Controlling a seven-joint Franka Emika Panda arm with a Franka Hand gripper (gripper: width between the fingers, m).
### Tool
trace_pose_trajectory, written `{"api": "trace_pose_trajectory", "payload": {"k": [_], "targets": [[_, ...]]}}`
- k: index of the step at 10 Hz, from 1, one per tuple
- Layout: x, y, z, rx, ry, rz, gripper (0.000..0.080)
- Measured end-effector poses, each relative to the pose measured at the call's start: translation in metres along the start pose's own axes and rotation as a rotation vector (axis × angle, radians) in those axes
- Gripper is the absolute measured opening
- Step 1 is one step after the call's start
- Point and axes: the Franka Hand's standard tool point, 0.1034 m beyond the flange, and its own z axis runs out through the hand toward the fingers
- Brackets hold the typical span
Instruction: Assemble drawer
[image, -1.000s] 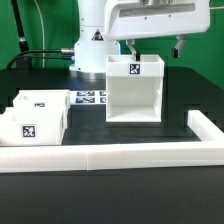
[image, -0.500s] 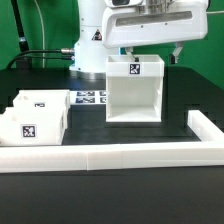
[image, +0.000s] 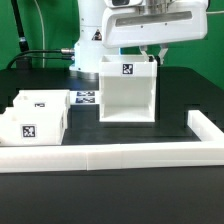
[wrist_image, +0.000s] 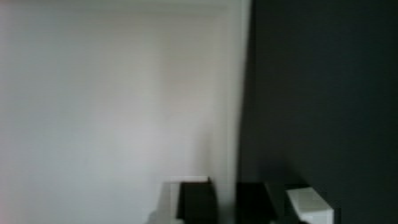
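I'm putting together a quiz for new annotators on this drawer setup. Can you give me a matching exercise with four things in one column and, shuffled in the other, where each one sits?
Things:
1. housing
2. trays
3. wall bar
4. marker board

Places, in the exterior view:
A. runs along the front, nearest the camera
B. sits at the exterior view's left
C. lies flat on the table between the trays and the housing
D. stands in the middle, below the hand

Pairs: 1-D, 2-B, 3-A, 4-C.
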Motion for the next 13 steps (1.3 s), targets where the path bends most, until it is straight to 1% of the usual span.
{"api": "trace_pose_trajectory", "payload": {"k": [1, 6, 7, 8, 10, 11, 12, 13], "targets": [[0.0, 0.0, 0.0, 0.0, 0.001, 0.0, 0.0039], [0.0, 0.0, 0.0, 0.0, 0.001, 0.0, 0.0039], [0.004, 0.0, 0.0, 0.002, 0.003, -0.002, 0.0039], [0.023, -0.001, -0.002, 0.01, 0.017, -0.001, 0.0041], [0.053, 0.0, -0.005, 0.021, 0.042, -0.011, 0.0041], [0.075, 0.001, -0.007, 0.027, 0.061, -0.022, 0.0041], [0.093, -0.002, -0.009, 0.034, 0.078, -0.021, 0.0041], [0.105, -0.005, -0.009, 0.039, 0.09, -0.022, 0.0042]]}}
